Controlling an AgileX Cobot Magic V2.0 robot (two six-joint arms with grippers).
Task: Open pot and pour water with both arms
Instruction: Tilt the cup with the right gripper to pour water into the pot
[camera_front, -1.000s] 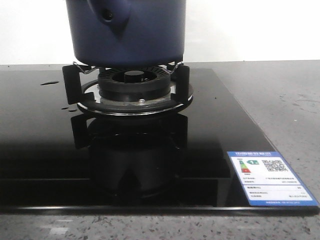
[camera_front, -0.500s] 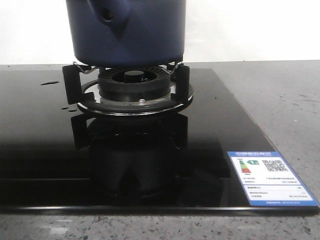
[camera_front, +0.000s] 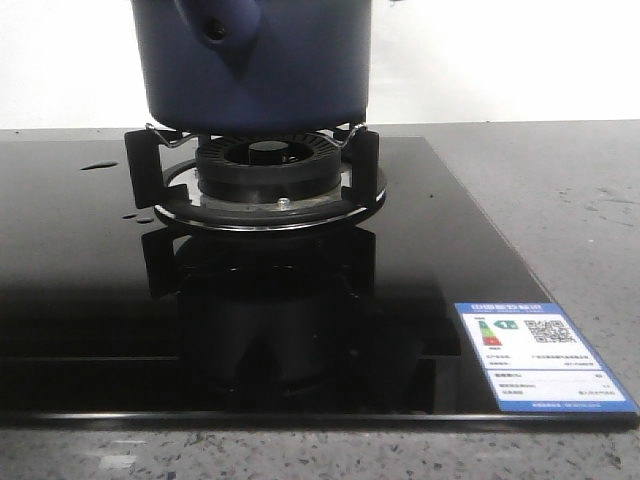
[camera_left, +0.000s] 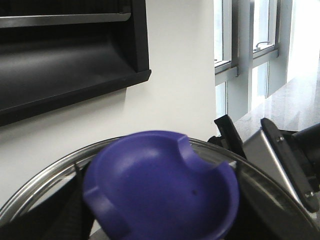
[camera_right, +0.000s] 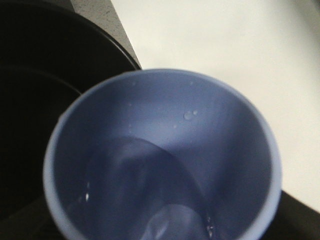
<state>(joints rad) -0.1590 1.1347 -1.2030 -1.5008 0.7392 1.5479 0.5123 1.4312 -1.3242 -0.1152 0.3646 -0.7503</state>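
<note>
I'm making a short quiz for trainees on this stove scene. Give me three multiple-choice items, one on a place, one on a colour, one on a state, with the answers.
1. Where does the pot stand?
A. on the burner support of the black cooktop
B. on the grey counter
C. on the label

2. What colour is the lid knob in the left wrist view?
A. red
B. dark blue
C. white

3. What does the cup in the right wrist view hold?
A. rice
B. nothing at all, fully dry
C. some clear water near its bottom, drops on its wall

Answers:
1. A, since the front view shows the pot's base on the metal supports over the burner.
2. B, since the rounded knob above the lid's metal rim is dark blue.
3. C, since a clear liquid line and droplets show inside the pale blue cup.
</note>
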